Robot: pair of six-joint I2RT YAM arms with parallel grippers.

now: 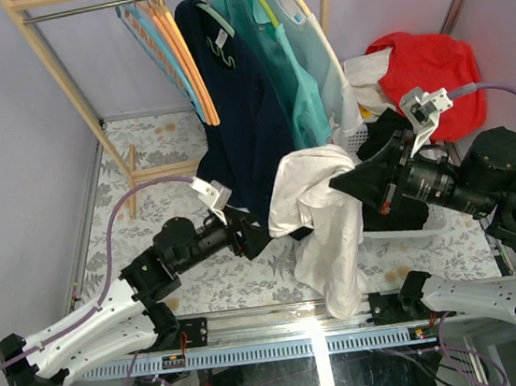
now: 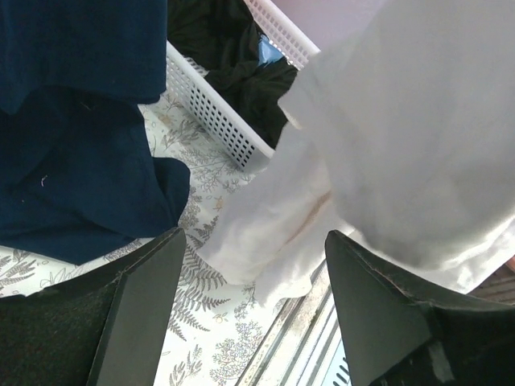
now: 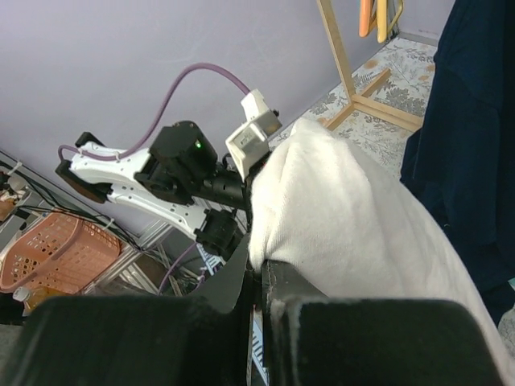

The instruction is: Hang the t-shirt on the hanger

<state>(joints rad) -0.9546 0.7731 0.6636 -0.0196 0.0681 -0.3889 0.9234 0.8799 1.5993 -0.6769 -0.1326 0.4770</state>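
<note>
- Top view: the right gripper (image 1: 340,183) is clenched on the t-shirt (image 1: 324,232) and holds it up so the cloth hangs free, its lower end reaching the near metal rail (image 1: 256,330); the left gripper (image 1: 256,238) sits just beside it, under the navy shirt (image 1: 229,112)
- Left wrist: jaws released, nothing between them, facing the shirt's lower fold; the white basket (image 2: 213,117) crowds the far side, with open room over the floral tabletop (image 2: 217,346)
- Right wrist: fingers pinch a bunched top edge, likely to keep the shirt spread; the hanger I cannot make out

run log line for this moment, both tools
t-shirt: hanging from right tool | right tool: shut on t-shirt | left tool: open, beside t-shirt, gripping nothing
</note>
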